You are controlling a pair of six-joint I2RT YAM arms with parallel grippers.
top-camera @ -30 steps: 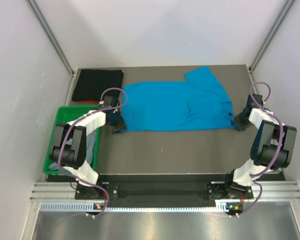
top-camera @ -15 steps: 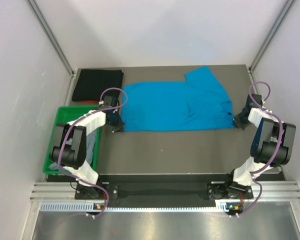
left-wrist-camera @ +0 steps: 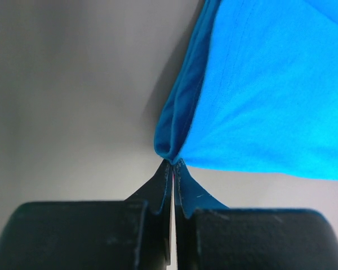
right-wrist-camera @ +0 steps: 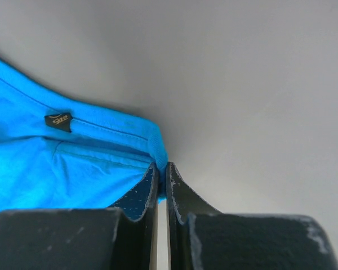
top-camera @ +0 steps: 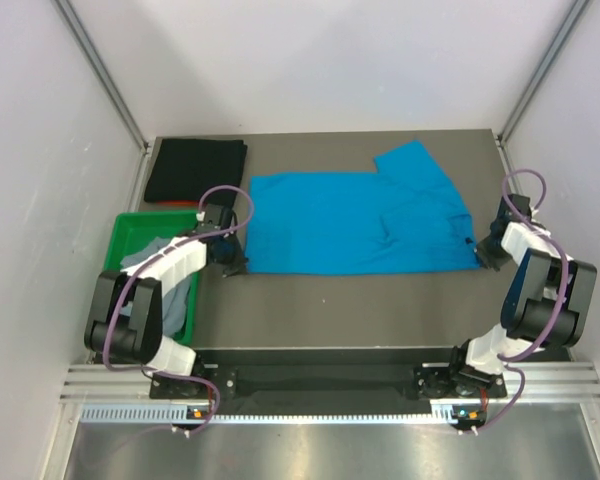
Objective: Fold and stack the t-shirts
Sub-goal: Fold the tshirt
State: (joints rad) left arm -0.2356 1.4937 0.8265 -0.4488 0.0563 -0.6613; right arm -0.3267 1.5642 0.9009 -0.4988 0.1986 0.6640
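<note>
The left tool [left-wrist-camera: 172, 169] is clamped tight on one corner of the bright blue cloth t-shirt [left-wrist-camera: 259, 84]. The right tool [right-wrist-camera: 161, 174] pinches its opposite corner. The garment lies flat between them on the grey counter [left-wrist-camera: 73, 84].

— What stood round the grey desk [top-camera: 330, 310]?
— Plain white walls [top-camera: 320, 60] at nine, twelve and three o'clock, with slanting metal posts [top-camera: 100, 70] in the far corners.
— And at six?
— A slotted aluminium rail [top-camera: 320, 412]. The light was soft and even.
</note>
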